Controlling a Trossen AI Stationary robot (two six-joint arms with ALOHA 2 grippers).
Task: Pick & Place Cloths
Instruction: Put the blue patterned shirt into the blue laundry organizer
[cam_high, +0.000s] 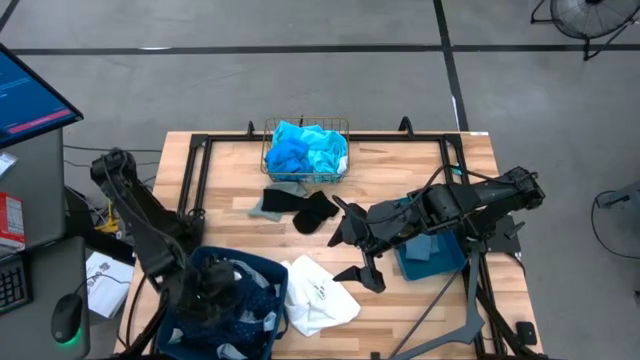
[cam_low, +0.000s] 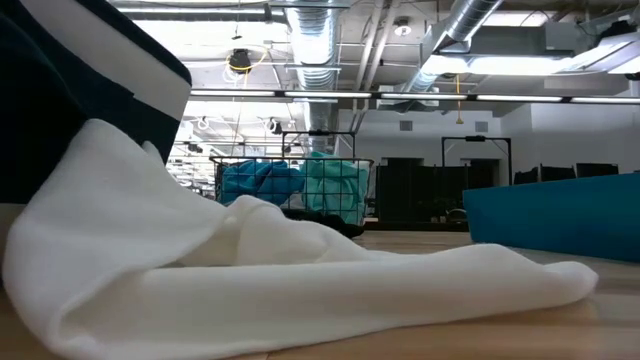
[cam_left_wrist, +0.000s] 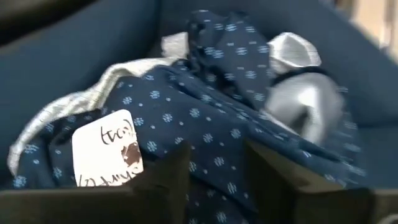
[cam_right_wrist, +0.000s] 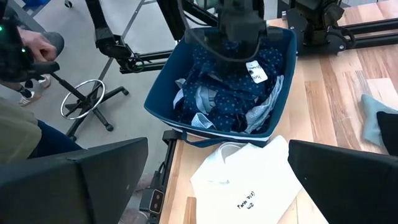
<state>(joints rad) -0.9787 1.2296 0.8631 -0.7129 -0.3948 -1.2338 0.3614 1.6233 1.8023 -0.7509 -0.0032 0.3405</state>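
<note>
A navy dotted cloth (cam_left_wrist: 205, 118) with a white label and a pale grey piece fills the dark blue bin (cam_high: 262, 272) at the near left corner. My left gripper (cam_left_wrist: 217, 180) is down inside that bin, open, with a ridge of the navy cloth between its fingers. A white cloth (cam_high: 315, 295) lies flat on the table beside the bin. My right gripper (cam_high: 352, 252) hovers open just right of it, touching nothing. Turquoise and bright blue cloths (cam_high: 305, 148) sit in the gold wire basket. Grey and black cloths (cam_high: 295, 207) lie in front of the basket. My left gripper comes at the navy dotted cloth (cam_right_wrist: 230, 81) from above, pointing down into the bin. Its open fingers (cam_left_wrist: 169, 177) stand on either side of a raised fold near the label. I cannot tell whether they touch the fabric. The cloth rests in the bin.
A teal bin (cam_high: 430, 255) sits under the right arm at the table's right side. The black frame rail (cam_high: 190, 175) runs along the far and left edges. Off the table's near edge are a person's hand (cam_right_wrist: 28, 46) and a chair base (cam_right_wrist: 81, 99).
</note>
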